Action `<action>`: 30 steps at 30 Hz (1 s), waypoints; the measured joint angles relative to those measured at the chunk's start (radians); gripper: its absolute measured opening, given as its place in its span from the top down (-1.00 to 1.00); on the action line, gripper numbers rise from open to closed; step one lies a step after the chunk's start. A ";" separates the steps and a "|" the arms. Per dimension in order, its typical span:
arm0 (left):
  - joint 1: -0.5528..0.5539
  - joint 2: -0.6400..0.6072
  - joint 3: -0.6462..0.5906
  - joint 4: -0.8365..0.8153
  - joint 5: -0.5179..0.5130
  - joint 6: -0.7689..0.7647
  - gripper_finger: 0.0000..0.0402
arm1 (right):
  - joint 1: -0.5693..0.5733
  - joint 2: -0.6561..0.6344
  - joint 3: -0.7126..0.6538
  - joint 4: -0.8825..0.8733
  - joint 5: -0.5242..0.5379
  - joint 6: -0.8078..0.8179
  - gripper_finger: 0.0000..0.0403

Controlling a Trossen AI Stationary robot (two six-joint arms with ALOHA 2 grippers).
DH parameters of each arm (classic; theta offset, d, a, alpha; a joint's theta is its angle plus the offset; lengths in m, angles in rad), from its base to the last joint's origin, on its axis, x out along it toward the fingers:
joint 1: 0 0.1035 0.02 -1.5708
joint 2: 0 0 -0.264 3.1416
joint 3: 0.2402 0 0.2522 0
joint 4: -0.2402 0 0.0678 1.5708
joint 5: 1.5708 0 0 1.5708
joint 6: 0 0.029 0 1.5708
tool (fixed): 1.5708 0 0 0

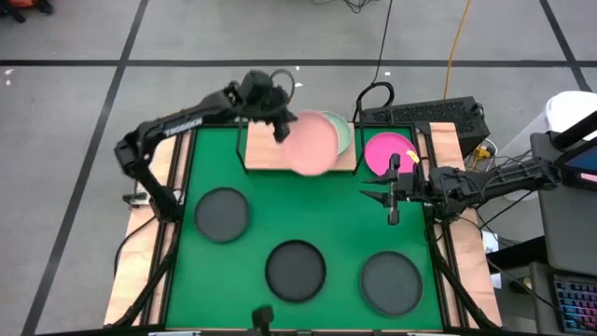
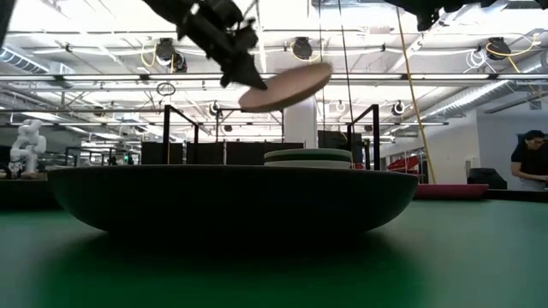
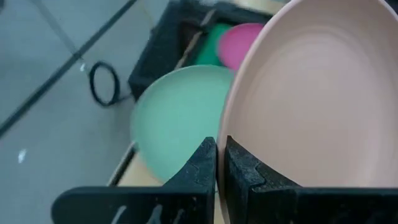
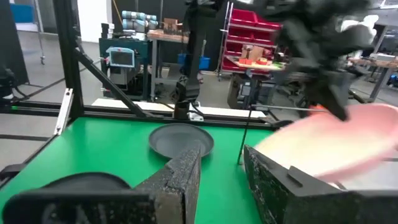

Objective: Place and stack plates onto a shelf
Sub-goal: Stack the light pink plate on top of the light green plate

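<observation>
My left gripper (image 1: 280,126) is shut on a light pink plate (image 1: 311,142), held in the air over the shelf (image 1: 256,161), a light-wood board with black wire uprights (image 2: 168,128). Under it a pale green plate (image 1: 343,133) lies flat on the shelf board, on top of a low stack (image 2: 308,156). A magenta plate (image 1: 385,151) lies just right of the shelf. My right gripper (image 1: 392,193) hovers open near the magenta plate and holds nothing. Three dark plates (image 1: 222,213) (image 1: 296,271) (image 1: 392,282) lie flat on the green mat. My left gripper (image 3: 221,146) pinches the light pink plate's rim (image 3: 227,121) between its two fingers, one on each face. The fingers come slanting down from the table's far left. The plate is lifted clear and tilted, with its free edge (image 2: 324,72) higher than the held edge, above the pale green plate (image 3: 180,121).
The green mat (image 1: 336,233) covers most of the table. One dark plate (image 2: 231,201) fills the near foreground of the low view. The shelf's left half (image 1: 261,154) shows bare wood. Cables and a black box (image 1: 429,114) lie beyond the far right corner.
</observation>
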 joint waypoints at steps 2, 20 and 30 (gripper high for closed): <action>0.041 0.060 0.062 0.008 0.022 -0.021 0.95 | 0.005 0.000 0.000 -0.001 0.000 -0.001 0.48; 0.117 0.321 0.238 0.022 0.086 -0.085 0.82 | 0.011 0.000 0.000 -0.002 0.001 0.020 0.48; 0.121 0.321 0.239 0.025 0.073 -0.085 0.50 | 0.011 0.000 0.000 -0.002 0.002 0.017 0.48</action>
